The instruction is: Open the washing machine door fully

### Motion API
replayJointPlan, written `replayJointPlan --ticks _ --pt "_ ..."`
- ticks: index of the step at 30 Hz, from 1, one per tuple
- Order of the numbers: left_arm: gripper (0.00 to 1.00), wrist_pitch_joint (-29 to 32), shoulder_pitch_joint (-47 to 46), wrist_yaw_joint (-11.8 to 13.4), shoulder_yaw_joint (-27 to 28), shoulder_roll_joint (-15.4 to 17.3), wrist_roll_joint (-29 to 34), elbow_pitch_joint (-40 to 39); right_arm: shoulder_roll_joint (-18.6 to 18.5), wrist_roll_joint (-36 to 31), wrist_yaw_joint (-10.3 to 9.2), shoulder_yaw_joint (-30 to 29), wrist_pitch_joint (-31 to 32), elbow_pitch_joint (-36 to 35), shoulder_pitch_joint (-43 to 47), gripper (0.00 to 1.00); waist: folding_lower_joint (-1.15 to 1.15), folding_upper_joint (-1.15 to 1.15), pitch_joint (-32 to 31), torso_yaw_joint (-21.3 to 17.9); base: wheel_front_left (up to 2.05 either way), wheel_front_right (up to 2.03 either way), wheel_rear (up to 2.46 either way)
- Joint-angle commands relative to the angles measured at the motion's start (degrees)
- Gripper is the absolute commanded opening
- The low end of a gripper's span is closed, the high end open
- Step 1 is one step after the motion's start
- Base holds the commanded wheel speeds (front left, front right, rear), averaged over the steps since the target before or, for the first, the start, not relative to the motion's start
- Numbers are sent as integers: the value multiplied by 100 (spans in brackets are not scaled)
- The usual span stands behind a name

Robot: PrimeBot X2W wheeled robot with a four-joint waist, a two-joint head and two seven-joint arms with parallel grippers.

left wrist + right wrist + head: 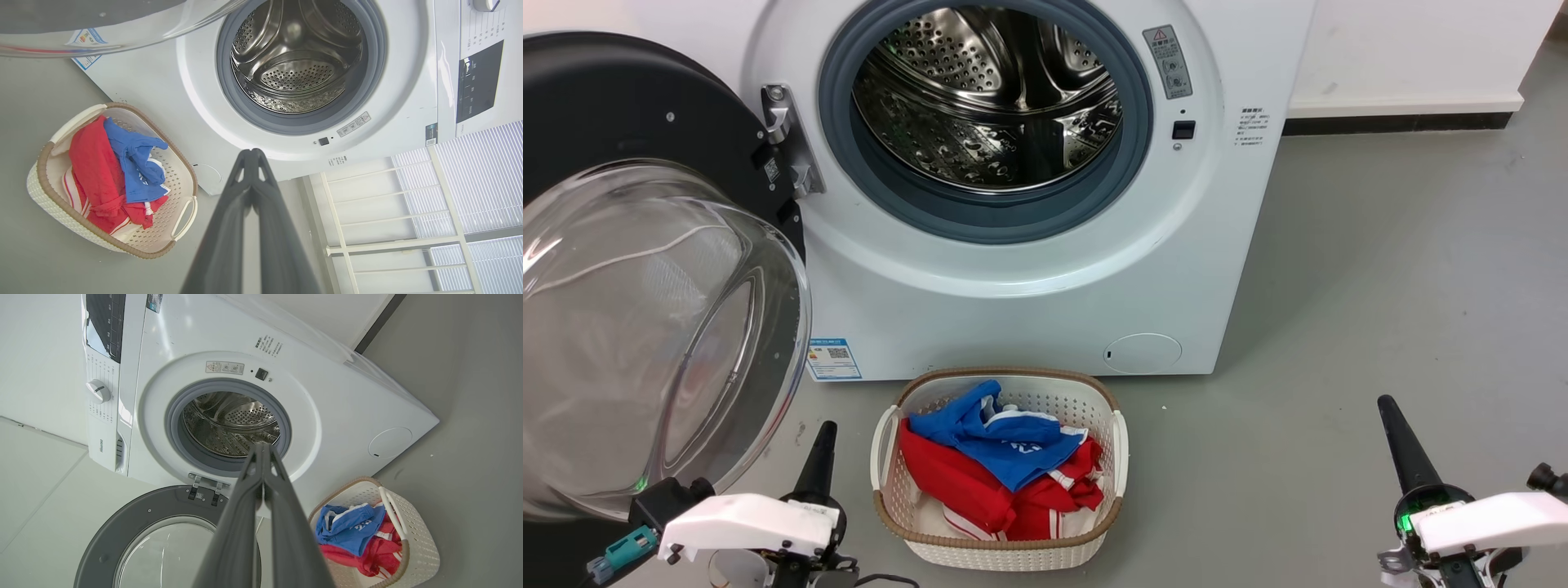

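Our left tool (826,431) and right tool (1390,411) sit nearest, each with fingers pressed together, holding nothing. On the floor (1339,327) between them stands a basket (887,457) of red and blue clothes (980,474). Beyond it, the washing machine door (629,106) stands wide open on its hinge at the left of the washing machine (1013,310), exposing the drum (988,106).

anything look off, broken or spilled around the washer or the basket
Nothing stands out. The round glossy black door with its clear glass bowl hangs wide open on its metal hinge, the white front-loading washing machine looks undamaged, and the white perforated basket stands upright with the red and blue clothes inside it.
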Motion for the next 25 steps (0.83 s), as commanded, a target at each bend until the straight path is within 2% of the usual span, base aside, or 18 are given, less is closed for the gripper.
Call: replayJointPlan --ticks 1,25 --pt "0 35 -142 -62 72 -12 -114 -26 6 152 2 -23 31 -9 -149 0 0 0 3 5 0 0 0" --pt "0 321 -232 -438 500 -265 -1123 72 46 1392 2 -118 143 247 -364 0 0 0 62 88 0 0 0"
